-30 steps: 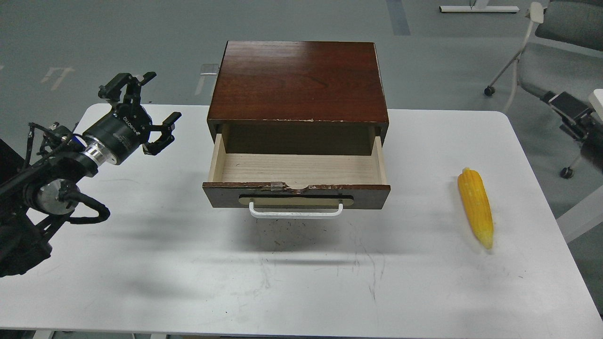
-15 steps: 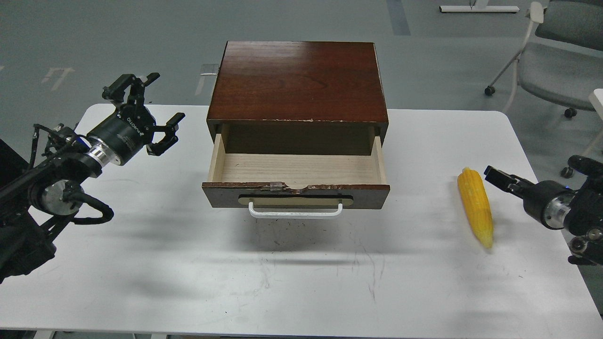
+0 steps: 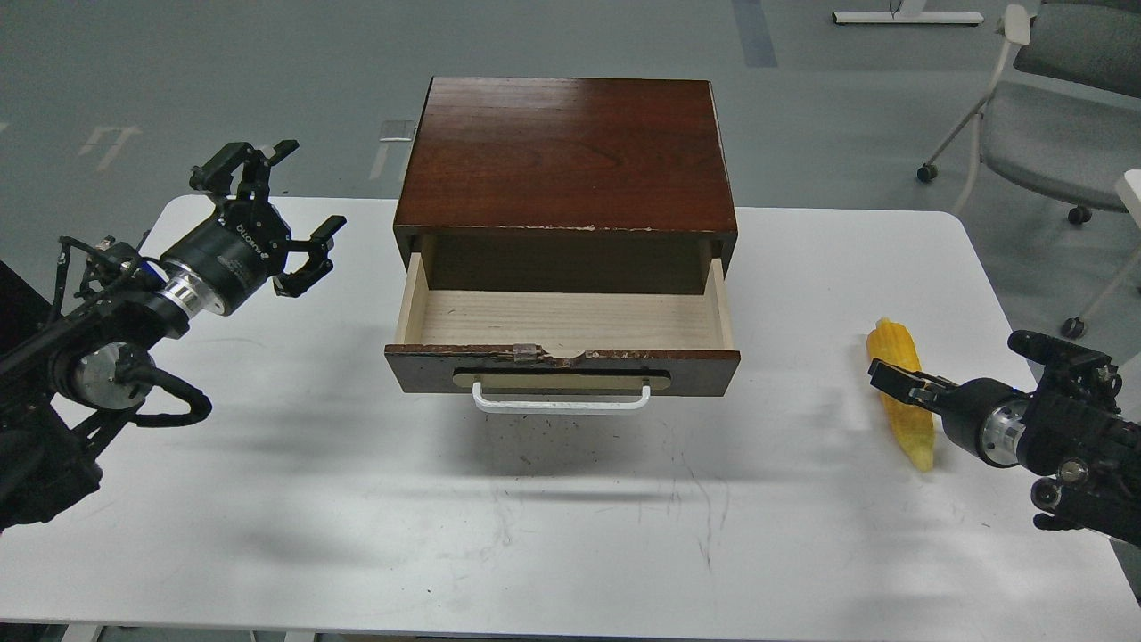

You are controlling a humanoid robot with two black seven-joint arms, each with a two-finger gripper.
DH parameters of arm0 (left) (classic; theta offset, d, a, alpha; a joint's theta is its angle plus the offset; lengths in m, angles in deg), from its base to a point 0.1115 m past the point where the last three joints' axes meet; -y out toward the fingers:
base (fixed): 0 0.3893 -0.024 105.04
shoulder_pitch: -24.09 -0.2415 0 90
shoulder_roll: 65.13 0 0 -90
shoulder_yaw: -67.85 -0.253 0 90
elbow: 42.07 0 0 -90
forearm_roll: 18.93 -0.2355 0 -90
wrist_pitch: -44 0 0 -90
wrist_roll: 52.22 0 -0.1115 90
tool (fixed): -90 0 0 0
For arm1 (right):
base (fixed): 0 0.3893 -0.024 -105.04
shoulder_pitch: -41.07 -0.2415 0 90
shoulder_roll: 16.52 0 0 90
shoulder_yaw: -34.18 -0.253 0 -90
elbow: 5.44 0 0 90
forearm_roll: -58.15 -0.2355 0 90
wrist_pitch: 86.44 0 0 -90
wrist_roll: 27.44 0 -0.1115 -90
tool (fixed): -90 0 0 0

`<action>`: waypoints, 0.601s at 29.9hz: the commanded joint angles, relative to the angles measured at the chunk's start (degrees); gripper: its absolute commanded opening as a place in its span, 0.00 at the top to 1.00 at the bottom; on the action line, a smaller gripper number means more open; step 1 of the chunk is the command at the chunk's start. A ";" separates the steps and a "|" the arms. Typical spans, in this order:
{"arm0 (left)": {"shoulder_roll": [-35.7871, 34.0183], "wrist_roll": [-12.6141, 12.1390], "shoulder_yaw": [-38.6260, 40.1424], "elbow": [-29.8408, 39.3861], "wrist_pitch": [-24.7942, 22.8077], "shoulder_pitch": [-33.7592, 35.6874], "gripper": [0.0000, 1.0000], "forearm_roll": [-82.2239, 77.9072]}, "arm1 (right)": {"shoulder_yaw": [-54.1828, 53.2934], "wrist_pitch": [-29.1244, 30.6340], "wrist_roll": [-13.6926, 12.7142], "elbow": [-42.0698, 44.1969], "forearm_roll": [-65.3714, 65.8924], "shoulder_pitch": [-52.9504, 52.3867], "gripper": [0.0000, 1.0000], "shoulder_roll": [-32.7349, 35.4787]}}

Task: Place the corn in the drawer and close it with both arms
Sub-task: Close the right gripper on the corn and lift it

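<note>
The landmark for all positions below is the drawer (image 3: pixel 562 332), which stands pulled out of its dark brown cabinet (image 3: pixel 565 156) at the middle of the white table (image 3: pixel 535 526). The pale wood floor of the drawer is exposed and holds nothing. Its dark front panel has a chipped top edge and carries a white bar handle (image 3: pixel 561 399) on a tan oval plate.

The corn (image 3: pixel 902 392) lies flat on the table well to the right of the drawer, outside it. Its long axis runs roughly front to back, with the tapered tip toward me and the blunt end level with the drawer front.

My right gripper (image 3: pixel 894 378) comes in from the right edge of the head view and sits over the middle of the cob, crossing in front of it. I see it from the side and dark, its fingers partly open, but I cannot tell whether they touch the corn.

My left gripper (image 3: pixel 283 214) hangs above the table to the left of the drawer, level with the cabinet's front edge and apart from it. Its fingers (image 3: pixel 319 245) are spread wide, and nothing is between them. A silver wrist ring (image 3: pixel 178 290) and a looping black cable (image 3: pixel 169 401) show behind it.

A grey chair (image 3: pixel 1047 134) stands on the floor beyond the table, far right of the drawer.
</note>
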 commanded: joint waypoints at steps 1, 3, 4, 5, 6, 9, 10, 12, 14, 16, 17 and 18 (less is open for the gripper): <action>0.05 0.08 0.40 0.09 0.00 0.08 0.02 0.00 | 0.96 0.01 0.01 -0.16 -0.08 0.10 0.49 -0.12; -0.12 -0.01 0.40 0.09 0.00 0.08 0.02 0.00 | 1.22 0.36 -0.08 0.19 -0.25 0.36 0.74 -0.03; -0.30 -0.01 0.40 0.09 0.00 0.08 0.02 0.00 | 1.14 0.37 -0.17 0.11 -0.60 0.02 0.94 -0.03; -0.30 -0.01 0.40 0.09 0.00 0.08 0.02 0.00 | 1.14 0.45 -0.17 -0.07 -0.78 -0.16 1.00 -0.03; -0.47 -0.01 0.32 0.09 0.00 0.08 0.02 0.00 | 1.05 0.45 -0.34 -0.51 -0.87 -0.68 1.00 -0.03; -0.56 -0.01 0.32 0.09 0.00 0.08 0.02 0.00 | 1.13 0.89 -0.52 -0.69 -0.78 -3.14 1.00 0.41; -0.56 -0.01 0.32 0.09 0.00 0.08 0.02 0.00 | 1.22 1.07 -0.43 -0.69 -0.70 -3.67 1.00 0.41; -0.39 -0.01 0.32 0.09 0.00 0.08 0.02 0.00 | 1.22 1.07 -0.17 -1.21 0.09 -6.38 1.00 0.84; -0.30 -0.01 0.23 0.09 0.00 0.08 0.02 0.00 | 1.14 0.98 0.36 -2.18 0.62 -9.02 1.00 1.72; -0.12 -0.01 0.32 0.09 0.00 0.08 0.02 0.00 | 1.05 0.98 2.28 -4.98 2.64 -13.77 1.00 3.30; -0.12 -0.01 0.32 0.09 0.00 0.16 0.02 0.00 | 1.05 0.89 4.73 -6.99 5.08 -16.92 1.00 4.18; -0.12 0.08 0.32 0.09 0.00 0.16 0.02 0.00 | 1.05 0.81 7.02 -8.41 8.24 -19.99 1.00 4.45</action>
